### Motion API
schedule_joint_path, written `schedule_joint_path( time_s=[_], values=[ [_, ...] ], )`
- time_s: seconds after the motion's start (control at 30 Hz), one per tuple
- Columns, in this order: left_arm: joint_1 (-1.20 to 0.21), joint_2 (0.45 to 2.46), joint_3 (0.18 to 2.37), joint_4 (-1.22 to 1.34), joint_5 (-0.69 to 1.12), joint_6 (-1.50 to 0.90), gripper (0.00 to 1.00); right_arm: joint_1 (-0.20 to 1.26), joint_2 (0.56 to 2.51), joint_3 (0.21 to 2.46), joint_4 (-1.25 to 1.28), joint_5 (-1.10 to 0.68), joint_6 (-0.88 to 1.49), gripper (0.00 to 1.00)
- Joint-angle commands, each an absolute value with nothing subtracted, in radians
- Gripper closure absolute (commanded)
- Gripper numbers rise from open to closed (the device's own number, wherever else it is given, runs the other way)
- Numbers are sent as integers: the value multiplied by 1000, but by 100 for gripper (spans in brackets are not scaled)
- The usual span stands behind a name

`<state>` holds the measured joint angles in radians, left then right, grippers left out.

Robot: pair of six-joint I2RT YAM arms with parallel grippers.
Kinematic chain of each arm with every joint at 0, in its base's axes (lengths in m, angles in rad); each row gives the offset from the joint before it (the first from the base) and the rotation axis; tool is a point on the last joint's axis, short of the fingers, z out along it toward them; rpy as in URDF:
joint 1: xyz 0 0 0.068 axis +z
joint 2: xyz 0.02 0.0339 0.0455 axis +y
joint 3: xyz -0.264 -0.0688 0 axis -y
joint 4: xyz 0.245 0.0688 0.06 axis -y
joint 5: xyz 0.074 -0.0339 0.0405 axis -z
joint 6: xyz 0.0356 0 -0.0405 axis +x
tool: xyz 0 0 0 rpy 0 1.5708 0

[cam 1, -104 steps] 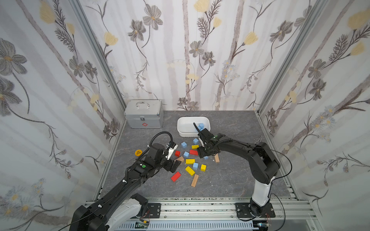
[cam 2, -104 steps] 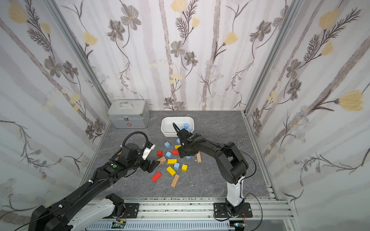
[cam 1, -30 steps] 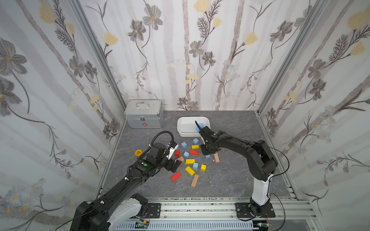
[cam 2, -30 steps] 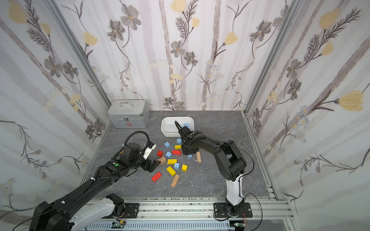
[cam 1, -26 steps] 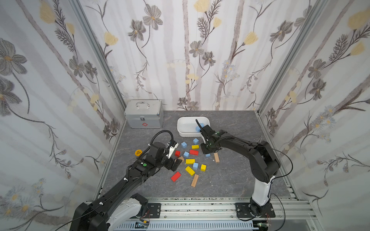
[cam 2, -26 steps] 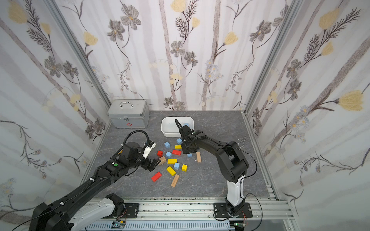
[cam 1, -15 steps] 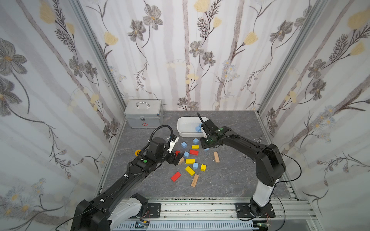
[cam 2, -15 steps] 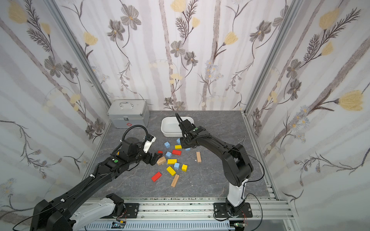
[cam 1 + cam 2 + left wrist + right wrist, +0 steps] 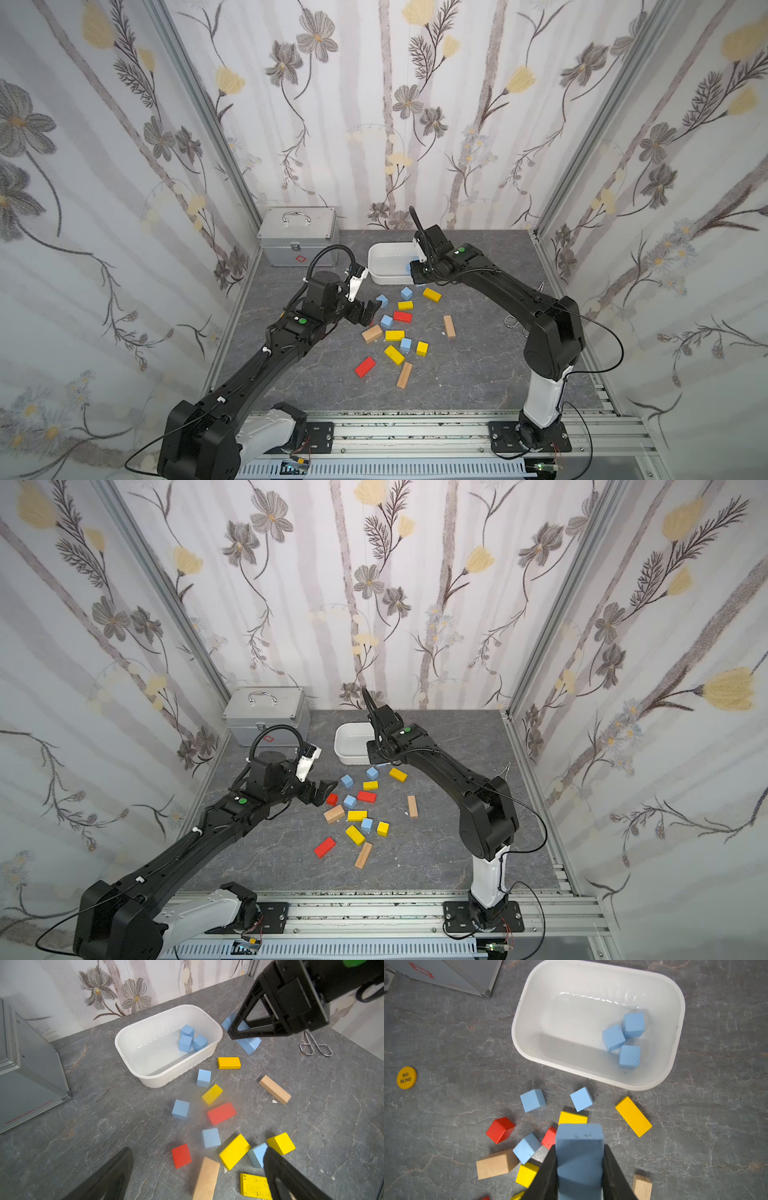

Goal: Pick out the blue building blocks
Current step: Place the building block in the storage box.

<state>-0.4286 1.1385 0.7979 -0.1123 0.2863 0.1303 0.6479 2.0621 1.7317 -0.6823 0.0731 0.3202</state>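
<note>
The right arm has swung up from the scattered pile toward the white tub [image 9: 376,254], which now lies just ahead of and below the right claw [image 9: 579,1159]. That claw is clamped on the long blue bar [image 9: 579,1136], whose end pokes out past the tips; seconds ago it was down among the blocks. The left claw [image 9: 197,1149] has edged farther in and hangs spread wide and empty above the pile. Three blue cubes [image 9: 613,1038] already sit in the tub, ahead of the bar. Four loose blue cubes [image 9: 387,321] remain on the table beneath and behind the right claw, so I judge dropping the bar comes next, with four picks left
</note>
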Motion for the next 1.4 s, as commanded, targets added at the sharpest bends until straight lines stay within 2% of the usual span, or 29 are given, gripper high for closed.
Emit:
schedule_joint_path(
  time_s=[0.0,0.7,1.37],
  values=[
    [-418,1161,820,-43,309,126,0,647,2106,1801,-665,58,312,100],
    [-365,1353,859,84,235,108,0,591,2427,2203,-683,-10,263,100],
    [-364,1469,840,159,256,111,0,577,2587,2260,-597,-5,253,100]
  ],
)
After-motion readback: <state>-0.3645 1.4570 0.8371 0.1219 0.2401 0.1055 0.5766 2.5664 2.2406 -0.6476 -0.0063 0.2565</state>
